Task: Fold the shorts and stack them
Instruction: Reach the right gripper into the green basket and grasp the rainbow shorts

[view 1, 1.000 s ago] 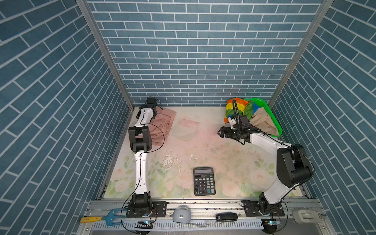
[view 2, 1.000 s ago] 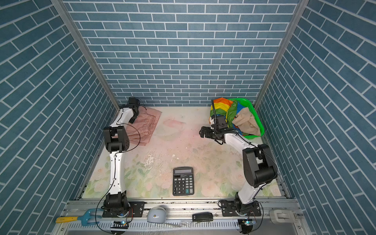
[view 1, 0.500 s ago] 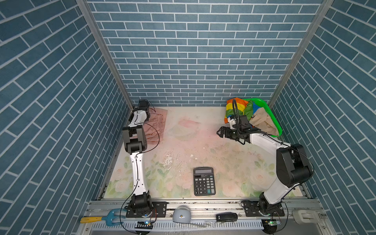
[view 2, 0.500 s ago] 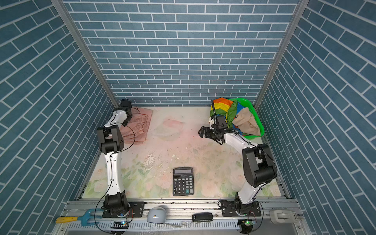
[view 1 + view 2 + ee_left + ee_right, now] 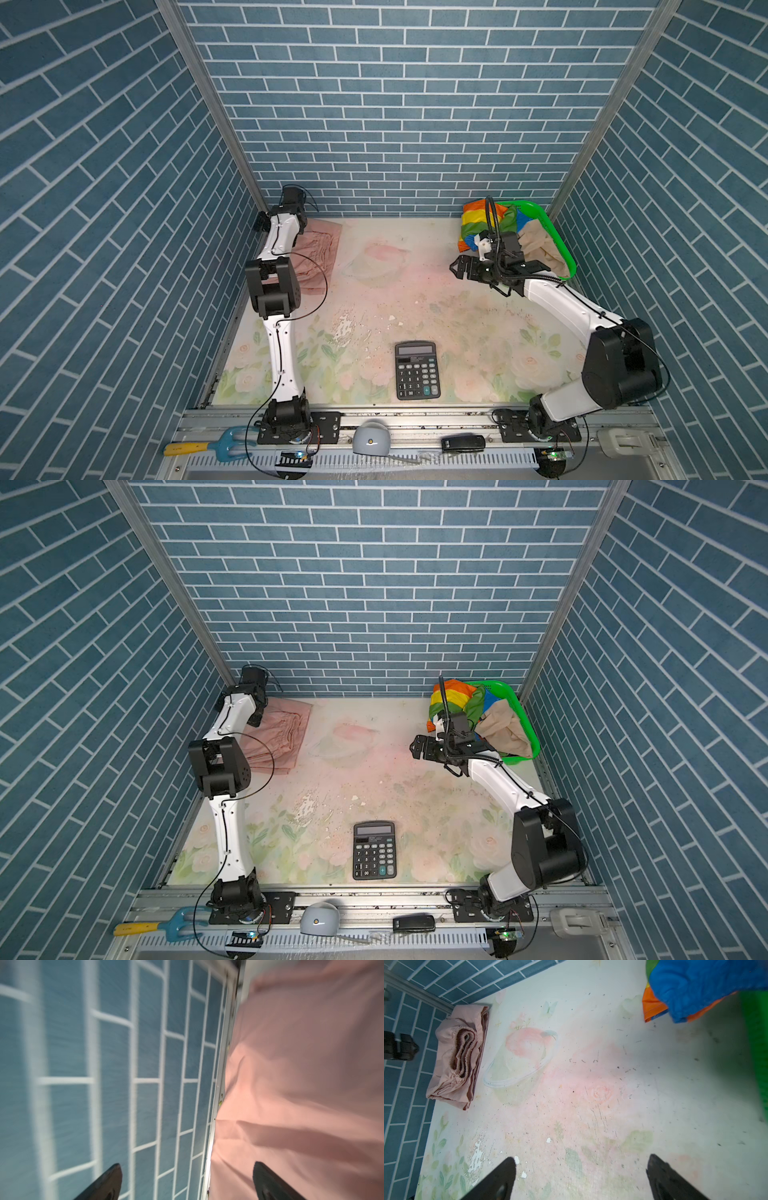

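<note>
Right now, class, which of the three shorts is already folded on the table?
The pale pink shorts, folded flat in the far left corner. The rainbow-striped shorts and the beige shorts are bunched in the green basket, unfolded.

Black calculator [image 5: 417, 370] on floral tabletop [image 5: 415, 291], green basket [image 5: 555, 233] behind

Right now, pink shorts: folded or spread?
Folded. The pink shorts lie as a compact layered bundle, with the gathered waistband doubled over on top.

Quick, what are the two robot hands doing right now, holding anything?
Left hand: open, holding nothing, by the pink shorts.
Right hand: open, holding nothing.
</note>
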Motion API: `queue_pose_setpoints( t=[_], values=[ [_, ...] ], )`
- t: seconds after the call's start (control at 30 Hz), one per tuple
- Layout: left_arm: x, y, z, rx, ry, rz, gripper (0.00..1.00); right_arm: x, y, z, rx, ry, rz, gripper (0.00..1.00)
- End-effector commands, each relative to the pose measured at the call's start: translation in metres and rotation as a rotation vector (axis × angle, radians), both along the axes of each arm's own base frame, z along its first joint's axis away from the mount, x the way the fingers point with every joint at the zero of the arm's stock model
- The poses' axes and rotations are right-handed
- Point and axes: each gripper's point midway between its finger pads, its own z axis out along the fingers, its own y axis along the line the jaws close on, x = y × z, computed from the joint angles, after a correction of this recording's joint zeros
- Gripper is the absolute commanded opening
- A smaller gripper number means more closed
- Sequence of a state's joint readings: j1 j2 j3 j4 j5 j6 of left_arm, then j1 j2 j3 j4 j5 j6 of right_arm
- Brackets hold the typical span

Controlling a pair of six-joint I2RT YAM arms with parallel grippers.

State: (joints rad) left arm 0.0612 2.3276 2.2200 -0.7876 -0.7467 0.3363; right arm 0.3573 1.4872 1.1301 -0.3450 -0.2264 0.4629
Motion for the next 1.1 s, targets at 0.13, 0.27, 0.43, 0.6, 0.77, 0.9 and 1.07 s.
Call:
queue_pose_setpoints(
  t=[0.13,0.27,0.43,0.6,0.77,0.9,1.07],
  values=[
    [-0.008,-0.235,0.121,0.110,-0.252,-0.416,1.00,0.017,-0.089,0.062,-0.174,-0.113,-0.257,0.99],
    [-0.038,-0.357,0.109,0.050,-0.271,-0.641,1.00,0.040,-0.122,0.069,-0.135,-0.100,-0.351,0.99],
    [-0.077,-0.454,0.074,-0.113,-0.247,-0.801,1.00,0.083,-0.143,0.062,-0.162,-0.089,-0.372,0.99],
    [-0.095,-0.505,0.031,-0.376,-0.146,-0.846,1.00,0.127,-0.143,0.032,-0.156,-0.035,-0.351,0.99],
    [-0.098,-0.534,0.010,-0.512,-0.084,-0.873,1.00,0.170,-0.149,0.005,-0.135,-0.015,-0.354,0.97],
    [-0.100,-0.544,-0.001,-0.547,-0.049,-0.893,1.00,0.196,-0.155,-0.017,-0.148,0.028,-0.358,0.88],
    [-0.100,-0.544,-0.004,-0.553,-0.043,-0.890,1.00,0.208,-0.166,-0.041,-0.155,0.060,-0.398,0.62]
  ],
)
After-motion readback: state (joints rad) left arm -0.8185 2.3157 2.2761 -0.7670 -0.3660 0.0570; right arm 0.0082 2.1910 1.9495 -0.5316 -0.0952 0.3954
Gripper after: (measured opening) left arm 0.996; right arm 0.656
